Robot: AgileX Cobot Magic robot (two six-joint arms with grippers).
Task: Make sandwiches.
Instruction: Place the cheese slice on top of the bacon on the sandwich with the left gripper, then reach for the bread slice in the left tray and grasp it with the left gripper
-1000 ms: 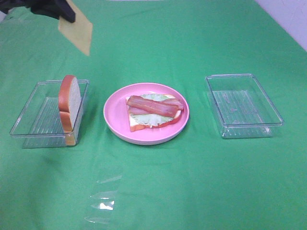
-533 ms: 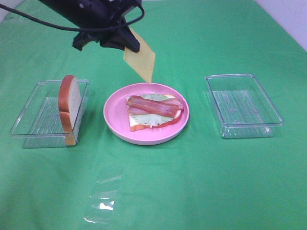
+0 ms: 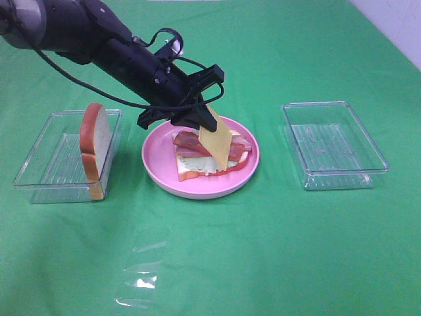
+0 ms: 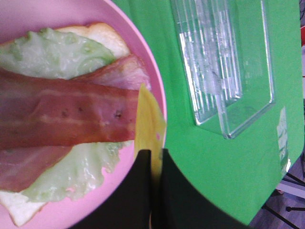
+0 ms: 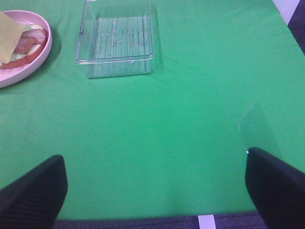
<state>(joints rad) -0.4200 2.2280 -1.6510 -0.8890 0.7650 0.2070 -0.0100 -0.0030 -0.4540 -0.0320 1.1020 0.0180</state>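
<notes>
The left fingers (image 4: 151,164) are clamped on the cheese square (image 3: 215,140), which hangs tilted over the bacon strips (image 3: 191,141) on the pink plate (image 3: 158,168). The right fingers (image 5: 38,191) stand wide apart over the green tabletop (image 5: 157,119), holding nothing.

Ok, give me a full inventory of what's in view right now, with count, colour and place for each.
round pink plate: one, pink, middle of the cloth.
bottom white bread slice: one, white with orange-brown crust, flat on the plate.
ruffled lettuce leaf: one, pale green, on that slice.
bacon strips: two, reddish-brown, across the lettuce.
yellow cheese square: one, yellow, tilted over the bacon, held by its upper corner.
upright bread slice: one, white with brown crust, standing in the left tray.
clear plastic trays: two, transparent, one on each side of the plate.
green tablecloth: one, covers the table.
left gripper: black, shut on the cheese.
right gripper: black, open, above bare cloth.
</notes>
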